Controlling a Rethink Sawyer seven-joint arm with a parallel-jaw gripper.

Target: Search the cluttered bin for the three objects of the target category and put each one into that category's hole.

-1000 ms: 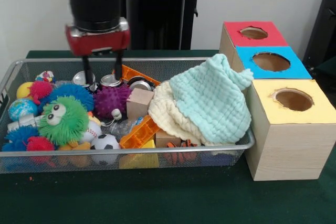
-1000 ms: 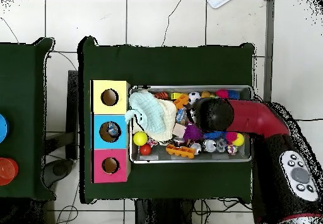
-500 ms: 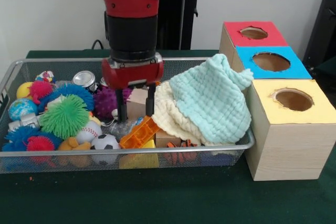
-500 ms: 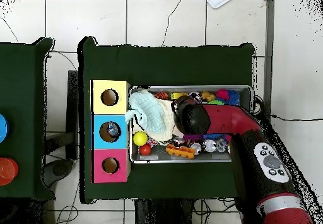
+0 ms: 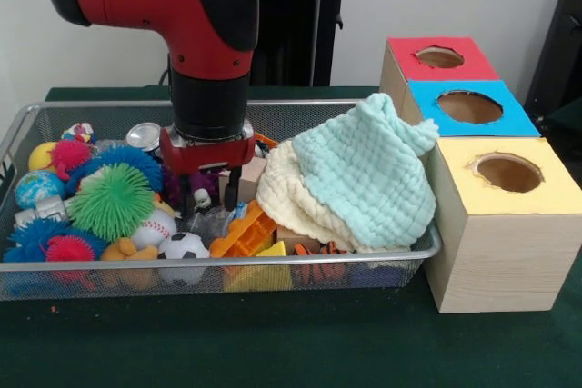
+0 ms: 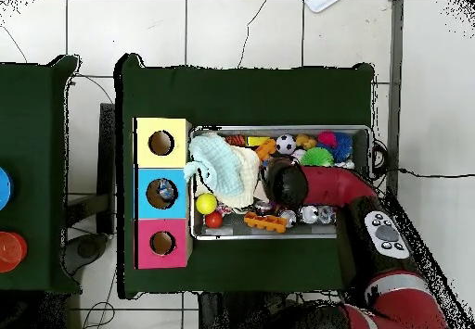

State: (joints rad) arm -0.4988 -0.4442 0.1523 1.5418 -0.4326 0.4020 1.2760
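The wire mesh bin (image 5: 427,244) holds many toys; in the overhead view its rim (image 6: 278,129) shows too. One silver can (image 5: 145,136) stands at the bin's back left. Two small silver cans (image 6: 308,214) lie by the bin's lower edge in the overhead view. My gripper (image 5: 209,199) is open and reaches down into the middle of the bin, between a green spiky ball (image 5: 114,202) and an orange toy (image 5: 241,229). Its fingers (image 5: 229,193) stand apart with nothing held. In the overhead view the arm (image 6: 320,184) hides the gripper.
Three boxes with holes stand beside the bin: red (image 5: 436,56), blue (image 5: 468,106), yellow (image 5: 509,173). A mint cloth (image 5: 364,170) over a cream cloth (image 5: 282,195) covers the bin's end by the boxes. A soccer ball (image 5: 186,245) lies near the front rim.
My gripper dropped lower among the toys. The green ball turned so its eyes no longer show.
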